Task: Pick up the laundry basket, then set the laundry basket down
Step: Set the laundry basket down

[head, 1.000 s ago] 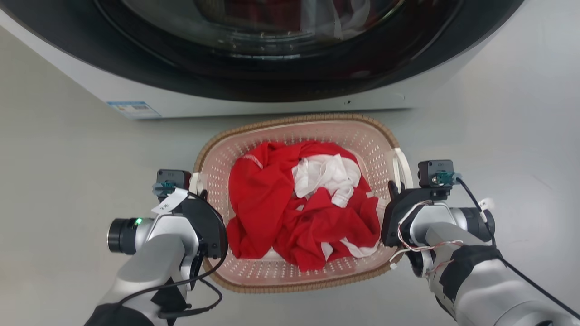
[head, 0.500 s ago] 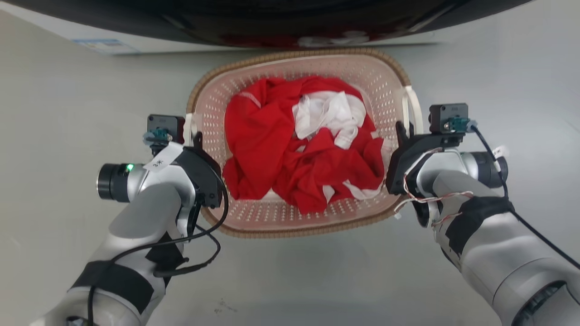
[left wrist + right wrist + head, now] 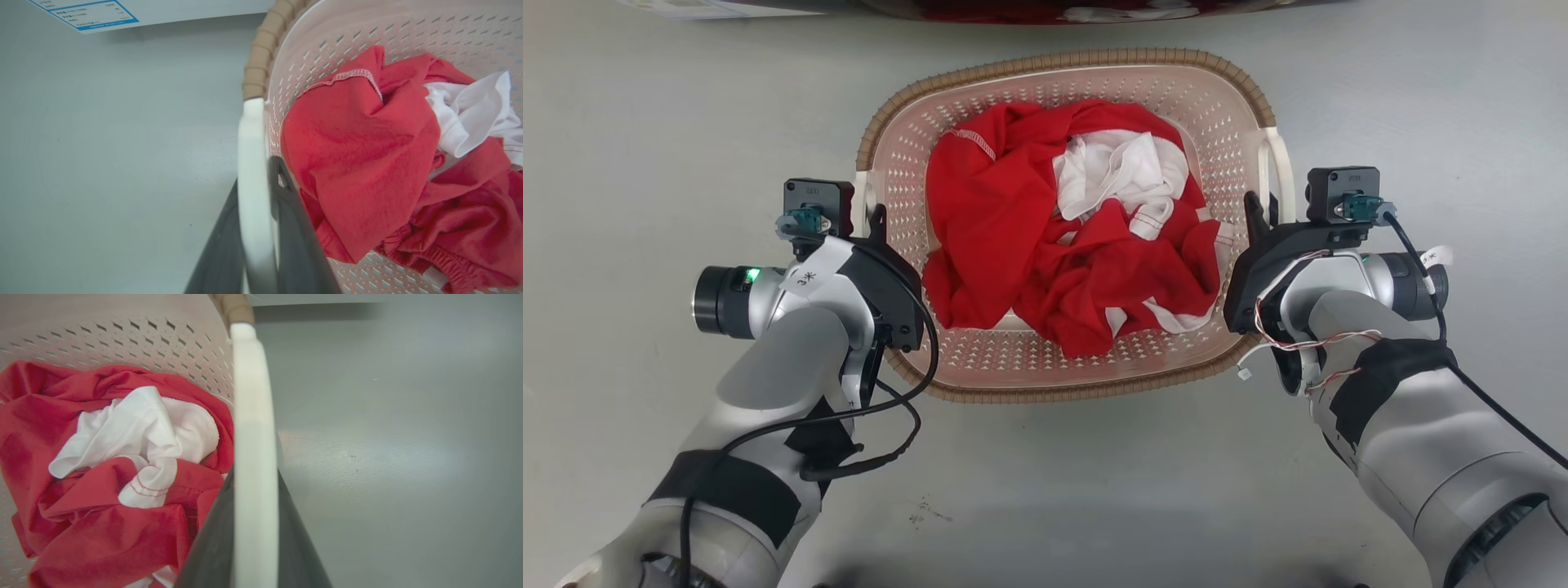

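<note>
The laundry basket (image 3: 1062,59), full of red and white clothes (image 3: 1013,245), is over the grey floor (image 3: 645,106) between both arms. The left gripper (image 3: 255,179) pinches its left handle (image 3: 251,134), and the right gripper (image 3: 253,477) its right handle (image 3: 250,396). Both wrists should stay level and move together, so nothing tips.

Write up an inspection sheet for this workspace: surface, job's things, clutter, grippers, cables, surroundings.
Surface: grey floor, bare.
Job's things: laundry basket upright, holding a red garment and a white garment.
Clutter: nothing seen.
Grippers: left gripper closed on the left handle; right gripper closed on the right handle, one finger on each side.
Cables: black cable loops below the left gripper; red-white wires hang loose by the right gripper.
Surroundings: washing machine just beyond the basket.
</note>
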Tool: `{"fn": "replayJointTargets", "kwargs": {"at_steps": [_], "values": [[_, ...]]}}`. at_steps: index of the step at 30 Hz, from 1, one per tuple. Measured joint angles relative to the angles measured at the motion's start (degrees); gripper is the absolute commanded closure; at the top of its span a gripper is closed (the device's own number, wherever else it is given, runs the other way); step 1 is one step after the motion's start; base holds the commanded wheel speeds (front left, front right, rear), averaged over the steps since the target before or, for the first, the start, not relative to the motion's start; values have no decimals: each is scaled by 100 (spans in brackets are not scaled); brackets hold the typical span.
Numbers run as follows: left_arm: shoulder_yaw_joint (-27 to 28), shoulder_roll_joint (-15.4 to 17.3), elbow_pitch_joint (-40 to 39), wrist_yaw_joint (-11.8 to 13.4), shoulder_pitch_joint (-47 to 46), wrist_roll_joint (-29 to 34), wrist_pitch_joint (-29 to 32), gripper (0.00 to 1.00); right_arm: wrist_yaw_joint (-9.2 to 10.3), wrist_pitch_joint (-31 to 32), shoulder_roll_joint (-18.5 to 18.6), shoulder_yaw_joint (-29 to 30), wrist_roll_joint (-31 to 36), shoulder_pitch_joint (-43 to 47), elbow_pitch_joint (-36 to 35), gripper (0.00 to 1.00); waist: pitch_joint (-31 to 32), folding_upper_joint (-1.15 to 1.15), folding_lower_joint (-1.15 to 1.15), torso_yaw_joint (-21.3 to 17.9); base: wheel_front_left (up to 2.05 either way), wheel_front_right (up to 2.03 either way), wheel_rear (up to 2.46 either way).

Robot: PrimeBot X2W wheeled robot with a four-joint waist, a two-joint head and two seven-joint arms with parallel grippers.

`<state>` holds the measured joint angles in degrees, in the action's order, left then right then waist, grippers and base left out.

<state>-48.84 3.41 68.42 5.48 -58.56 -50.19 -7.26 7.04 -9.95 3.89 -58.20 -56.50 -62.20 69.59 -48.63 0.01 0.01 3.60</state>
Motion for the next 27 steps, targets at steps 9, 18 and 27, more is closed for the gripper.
{"fn": "replayJointTargets", "kwargs": {"at_steps": [9, 18, 27], "values": [[-16, 18, 98, -47, -123, 52, -96, 100, -48, -88, -18, 0, 0, -57, 59, 100, -55, -1, -1, 18, 0, 0, 0], [-38, 19, 166, -48, -169, 105, -201, 52, -51, -165, -38, -3, 0, -57, 92, 54, -70, -1, -1, 34, 0, 0, 0], [-38, 32, 297, -41, -204, 111, -294, 0, -58, -231, -27, -13, 2, -63, 137, 0, 20, -1, -1, 57, 0, 0, 0]]}}
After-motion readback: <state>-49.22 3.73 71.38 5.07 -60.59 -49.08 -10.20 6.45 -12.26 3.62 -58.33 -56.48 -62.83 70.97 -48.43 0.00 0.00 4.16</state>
